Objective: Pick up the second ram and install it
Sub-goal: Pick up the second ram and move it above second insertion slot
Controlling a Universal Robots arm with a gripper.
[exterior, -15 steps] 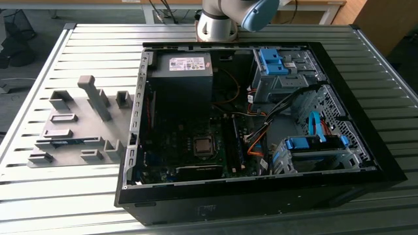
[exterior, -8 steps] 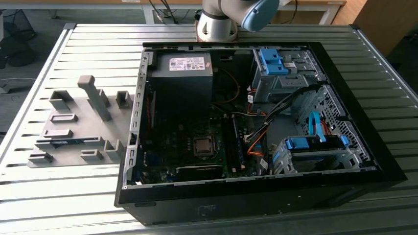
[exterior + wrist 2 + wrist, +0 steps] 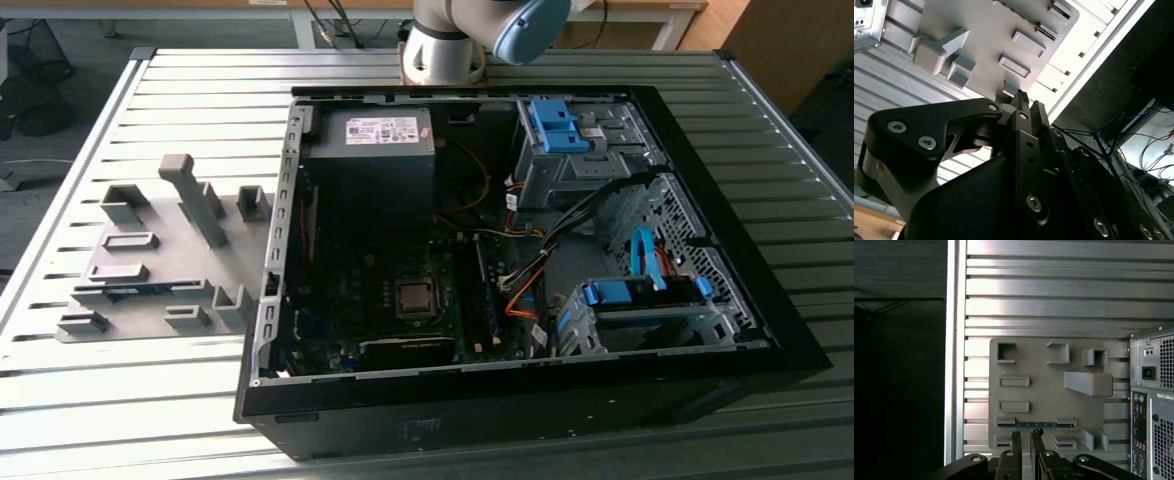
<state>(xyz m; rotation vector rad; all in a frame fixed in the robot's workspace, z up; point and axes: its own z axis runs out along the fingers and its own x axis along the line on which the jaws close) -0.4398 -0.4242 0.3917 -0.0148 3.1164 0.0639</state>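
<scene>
The second ram (image 3: 138,290) is a thin blue stick lying on edge between two blocks of the grey holder plate (image 3: 167,262), at the exterior view's left of the computer case. In the first wrist view the ram (image 3: 1036,424) shows as a dark blue strip on the plate (image 3: 1044,395). My gripper (image 3: 1025,436) hangs well above it, roughly over its middle. Its two black fingers (image 3: 1015,440) stand close together with a narrow gap and nothing between them. The second wrist view shows the gripper (image 3: 1027,104) from behind, over the plate (image 3: 984,55).
The open black computer case (image 3: 467,425) lies on the slatted metal table (image 3: 160,100), with its motherboard, power supply (image 3: 371,135) and blue drive brackets (image 3: 643,293) exposed. Several upright grey blocks (image 3: 200,200) rise from the plate. The case's rear panel (image 3: 1154,415) stands beside the plate.
</scene>
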